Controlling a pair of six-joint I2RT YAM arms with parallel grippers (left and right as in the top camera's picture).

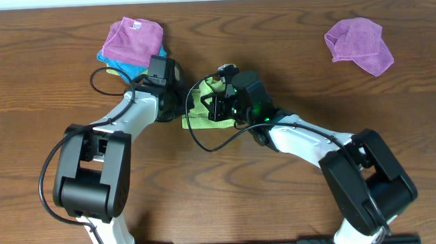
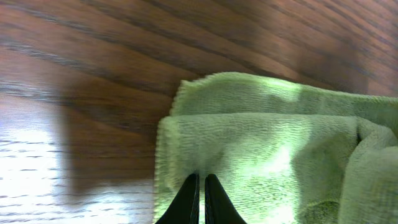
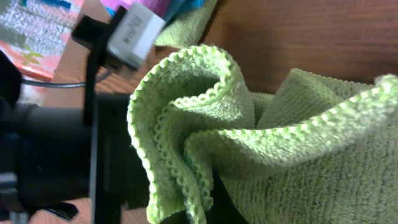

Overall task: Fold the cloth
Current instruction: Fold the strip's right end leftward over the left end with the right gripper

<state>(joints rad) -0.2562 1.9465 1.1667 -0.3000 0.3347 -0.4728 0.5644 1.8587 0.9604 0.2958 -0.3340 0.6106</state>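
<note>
Green cloth (image 1: 201,112) lies near the middle of the table (image 1: 288,29), wedged between the left gripper (image 1: 178,94) and the right gripper (image 1: 218,99), which nearly meet over it. From overhead we see only a small strip of it past the two wrists. The left wrist view shows two flat layers, the under one poking out beyond the upper along the far edge, with bare wood to the left of the hem. There the left fingers (image 2: 186,208) are pressed together with only a slit between them, their tips on the top layer. In the right wrist view the cloth (image 3: 186,124) rises in a bunched, scalloped ruffle that hides the fingers, so we cannot tell their state. A purple cloth (image 1: 133,38) sits on a blue cloth (image 1: 121,66) just beyond the left gripper. Another purple cloth (image 1: 360,46) lies well apart at the far right, with open wood between.
</note>
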